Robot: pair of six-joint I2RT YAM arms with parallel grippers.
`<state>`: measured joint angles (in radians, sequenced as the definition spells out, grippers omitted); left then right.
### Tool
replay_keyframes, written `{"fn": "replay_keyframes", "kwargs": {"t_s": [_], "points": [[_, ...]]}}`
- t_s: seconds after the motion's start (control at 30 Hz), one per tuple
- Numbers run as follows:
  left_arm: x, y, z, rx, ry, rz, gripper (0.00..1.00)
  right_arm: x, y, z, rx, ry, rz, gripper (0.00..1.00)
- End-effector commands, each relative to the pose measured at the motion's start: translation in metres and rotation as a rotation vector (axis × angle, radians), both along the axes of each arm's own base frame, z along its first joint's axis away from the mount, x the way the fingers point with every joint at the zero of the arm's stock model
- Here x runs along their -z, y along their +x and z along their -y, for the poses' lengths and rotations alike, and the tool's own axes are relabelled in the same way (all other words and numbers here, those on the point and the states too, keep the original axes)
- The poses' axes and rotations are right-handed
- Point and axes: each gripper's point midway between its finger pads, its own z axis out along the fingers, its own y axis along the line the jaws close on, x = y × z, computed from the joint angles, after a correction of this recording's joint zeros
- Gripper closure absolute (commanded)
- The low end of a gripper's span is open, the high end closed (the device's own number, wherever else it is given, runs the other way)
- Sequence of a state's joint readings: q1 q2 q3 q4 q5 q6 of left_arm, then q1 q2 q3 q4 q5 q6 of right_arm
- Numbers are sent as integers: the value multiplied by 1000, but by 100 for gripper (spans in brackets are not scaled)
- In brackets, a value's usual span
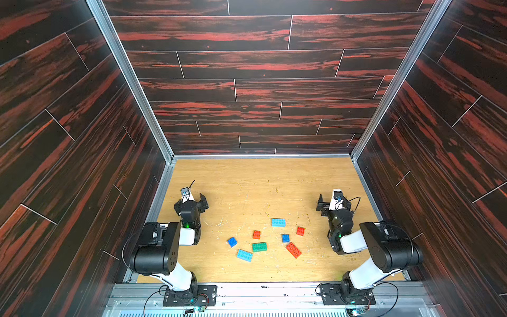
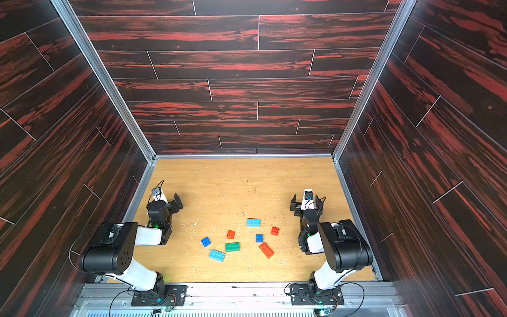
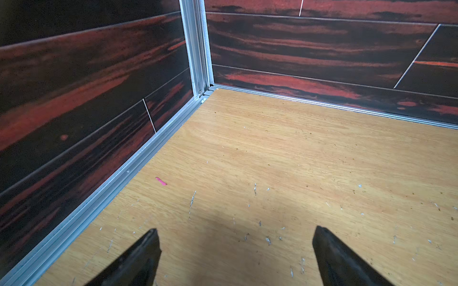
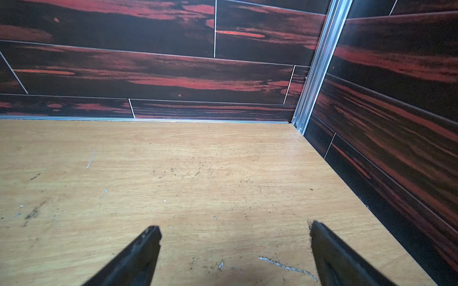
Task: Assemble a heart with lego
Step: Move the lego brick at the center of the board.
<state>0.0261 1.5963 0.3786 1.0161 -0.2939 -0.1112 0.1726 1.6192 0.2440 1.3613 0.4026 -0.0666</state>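
We're right at the opening, and there is no heart on show yet. All eight bricks lie loose on the wooden surface, in the stretch between the two arms and nearer the arm bases than either claw. Farthest out sits the far light-blue brick. Closer in come the left red square, the right red square and the right dark-blue square, which lies just beside one end of the long red brick. Over on the left side, the left dark-blue square, the green brick and the near light-blue brick huddle close, yet none of them looks joined. The left claw is spread wide with nothing between its fingers, pointing at the back left corner. The right claw is just as wide and just as empty, facing the back right corner. Neither wrist view catches a single brick! So by my reading the step in hand is the first pick, not yet begun. The next move calls for one arm to swing back toward the pile, drop over an oblong brick to serve as a base, and set its fingers across the narrow width, minding the close neighbours around the green one.
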Motion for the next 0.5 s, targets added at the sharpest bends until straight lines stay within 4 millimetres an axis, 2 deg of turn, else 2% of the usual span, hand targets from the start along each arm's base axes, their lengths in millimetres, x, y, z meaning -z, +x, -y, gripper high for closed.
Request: {"fn": "replay_keyframes", "kwargs": {"t_s": [0.0,0.47], "points": [[-3,0,1,6,10,2,0,-8,2,1,5,10,29,2],[-2,0,1,5,9,1,0,-8,1,1,2,10,30,2]]}}
